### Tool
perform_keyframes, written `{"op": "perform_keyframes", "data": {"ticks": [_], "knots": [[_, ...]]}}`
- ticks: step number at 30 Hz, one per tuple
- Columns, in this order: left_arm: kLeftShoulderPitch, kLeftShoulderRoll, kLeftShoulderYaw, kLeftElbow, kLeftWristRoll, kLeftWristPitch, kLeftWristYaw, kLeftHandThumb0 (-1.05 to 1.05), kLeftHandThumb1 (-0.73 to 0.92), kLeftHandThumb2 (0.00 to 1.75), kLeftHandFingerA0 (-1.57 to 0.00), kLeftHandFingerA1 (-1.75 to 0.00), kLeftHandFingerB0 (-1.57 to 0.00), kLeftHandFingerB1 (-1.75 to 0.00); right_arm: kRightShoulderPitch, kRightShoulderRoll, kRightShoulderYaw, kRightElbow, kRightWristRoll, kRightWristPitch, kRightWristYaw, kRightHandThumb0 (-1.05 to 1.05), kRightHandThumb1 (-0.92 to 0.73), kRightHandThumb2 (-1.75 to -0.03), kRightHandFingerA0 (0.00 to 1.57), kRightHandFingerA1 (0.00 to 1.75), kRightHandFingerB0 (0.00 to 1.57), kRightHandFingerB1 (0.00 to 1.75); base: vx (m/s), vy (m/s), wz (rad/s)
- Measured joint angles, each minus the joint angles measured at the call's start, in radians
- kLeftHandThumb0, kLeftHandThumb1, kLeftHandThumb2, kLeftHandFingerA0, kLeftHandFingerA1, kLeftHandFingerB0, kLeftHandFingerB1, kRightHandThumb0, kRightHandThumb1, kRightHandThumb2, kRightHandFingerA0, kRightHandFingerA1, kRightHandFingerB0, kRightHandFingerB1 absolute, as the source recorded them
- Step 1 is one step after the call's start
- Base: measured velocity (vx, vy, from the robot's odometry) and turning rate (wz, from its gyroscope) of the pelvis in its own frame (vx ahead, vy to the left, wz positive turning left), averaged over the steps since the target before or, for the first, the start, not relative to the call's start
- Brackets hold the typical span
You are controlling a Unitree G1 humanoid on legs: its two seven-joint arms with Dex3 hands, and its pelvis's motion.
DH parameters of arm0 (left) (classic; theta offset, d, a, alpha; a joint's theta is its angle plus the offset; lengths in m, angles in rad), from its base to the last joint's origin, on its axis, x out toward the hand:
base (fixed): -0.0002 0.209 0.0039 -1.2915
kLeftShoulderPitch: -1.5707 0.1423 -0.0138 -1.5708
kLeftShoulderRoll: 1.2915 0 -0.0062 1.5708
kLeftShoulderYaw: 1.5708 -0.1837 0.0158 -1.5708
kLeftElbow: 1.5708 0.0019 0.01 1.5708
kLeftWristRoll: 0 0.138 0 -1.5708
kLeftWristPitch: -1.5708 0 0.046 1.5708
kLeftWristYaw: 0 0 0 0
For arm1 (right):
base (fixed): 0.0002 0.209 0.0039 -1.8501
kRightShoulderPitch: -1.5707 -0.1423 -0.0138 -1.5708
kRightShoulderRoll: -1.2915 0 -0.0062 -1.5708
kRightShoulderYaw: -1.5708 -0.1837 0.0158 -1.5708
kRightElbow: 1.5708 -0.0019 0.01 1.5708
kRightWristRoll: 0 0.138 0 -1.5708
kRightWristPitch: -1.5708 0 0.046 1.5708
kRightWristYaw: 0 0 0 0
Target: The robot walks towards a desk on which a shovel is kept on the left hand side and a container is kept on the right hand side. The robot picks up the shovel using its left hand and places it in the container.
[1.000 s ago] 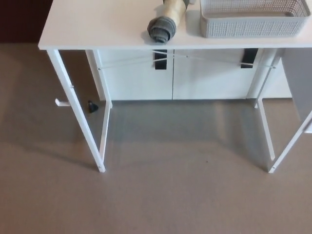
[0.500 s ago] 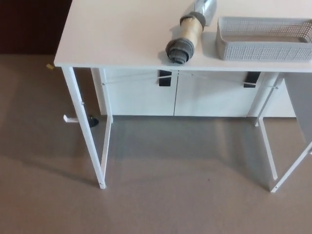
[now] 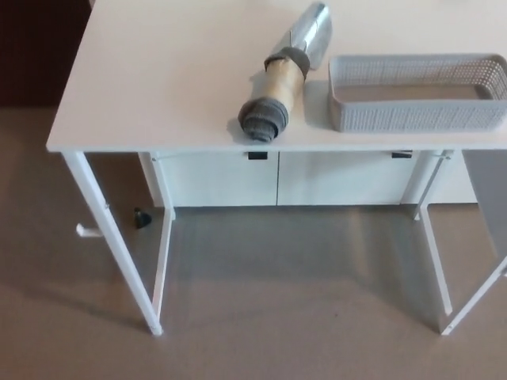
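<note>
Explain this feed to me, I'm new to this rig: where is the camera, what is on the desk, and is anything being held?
There is one view: a camera on the humanoid robot's head, looking down and forward. The robot has two arms, each ending in a black robot hand, but neither shows here, so nothing is seen held. The white desk stands on a grey floor. On it lies the shovel, its grey handle end toward you and its shiny scoop pointing away. Beside it, to the right, sits a grey mesh container, which looks empty. A white cabinet stands behind the desk's legs.
</note>
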Motion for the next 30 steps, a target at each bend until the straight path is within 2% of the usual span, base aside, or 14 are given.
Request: {"op": "perform_keyframes", "data": {"ticks": [6, 12, 17, 21, 22, 23, 24, 25, 26, 30], "knots": [[-0.017, 0.02, 0.01, 0.009, 0.001, -0.005, 0.004, -0.47, 0.67, 0.61, -0.34, -0.32, -0.31, -0.31, -0.013, 0.008, 0.013, -0.012, -0.005, 0.002, -0.001, -0.45, -0.4, -0.7, 0.53, 0.58, 0.41, 0.52, 0.32, 0.286, -0.13], [-0.028, 0.029, 0.009, 0.008, 0.001, -0.006, 0.005, -0.46, 0.67, 0.61, -0.34, -0.32, -0.31, -0.31, -0.019, 0.008, 0.013, -0.004, -0.012, 0.001, -0.002, -0.44, -0.4, -0.7, 0.55, 0.58, 0.42, 0.52, 0.28, 0.065, 0.07], [-0.028, 0.031, 0.009, 0.015, 0.0, -0.007, 0.005, -0.46, 0.67, 0.61, -0.32, -0.32, -0.3, -0.31, -0.024, 0.009, 0.015, 0.001, -0.02, 0.001, -0.009, -0.46, -0.4, -0.7, 0.54, 0.57, 0.41, 0.52, 0.32, -0.106, 0.17], [-0.04, 0.027, 0.003, 0.017, 0.001, -0.015, 0.006, -0.45, 0.67, 0.61, -0.34, -0.32, -0.32, -0.31, -0.037, 0.003, 0.014, 0.008, -0.027, 0.0, -0.014, -0.46, -0.4, -0.71, 0.54, 0.58, 0.41, 0.52, 0.45, -0.502, 0.26], [-0.039, 0.026, 0.003, 0.018, 0.001, -0.015, 0.006, -0.51, 0.51, 0.83, -0.3, -0.46, -0.23, -0.42, -0.038, 0.002, 0.013, 0.008, -0.028, -0.001, -0.015, -0.45, -0.4, -0.7, 0.53, 0.58, 0.41, 0.53, 0.42, -0.488, 0.09], [-0.036, 0.025, 0.002, 0.018, 0.001, -0.017, 0.007, -0.45, 0.67, 0.61, -0.35, -0.31, -0.34, -0.31, -0.04, 0.003, 0.015, 0.009, -0.029, -0.002, -0.015, -0.44, -0.4, -0.7, 0.54, 0.58, 0.41, 0.53, 0.23, -0.149, 0.12], [-0.032, 0.024, 0.0, 0.018, 0.001, -0.018, 0.008, -0.45, 0.66, 0.6, -0.34, -0.32, -0.34, -0.32, -0.041, 0.004, 0.014, 0.009, -0.029, -0.002, -0.014, -0.44, -0.4, -0.7, 0.54, 0.58, 0.41, 0.53, 0.19, -0.071, -0.07], [-0.027, 0.022, -0.003, 0.017, 0.002, -0.018, 0.009, -0.52, 0.51, 0.82, -0.28, -0.45, -0.25, -0.43, -0.042, 0.005, 0.013, 0.009, -0.029, -0.002, -0.014, -0.44, -0.4, -0.7, 0.54, 0.58, 0.41, 0.53, 0.21, -0.034, -0.16], [-0.02, 0.02, -0.008, 0.012, 0.002, -0.018, 0.01, -0.46, 0.66, 0.61, -0.35, -0.32, -0.34, -0.32, -0.042, 0.005, 0.011, 0.009, -0.029, -0.002, -0.014, -0.45, -0.4, -0.7, 0.54, 0.58, 0.41, 0.52, 0.21, -0.027, -0.18], [0.017, 0.002, -0.049, -0.029, 0.006, -0.018, 0.009, -0.49, 0.66, 0.6, -0.34, -0.32, -0.32, -0.31, -0.035, 0.006, 0.011, 0.009, -0.03, -0.002, -0.014, -0.44, -0.41, -0.7, 0.52, 0.57, 0.4, 0.51, 0.19, 0.055, -0.29]]}}
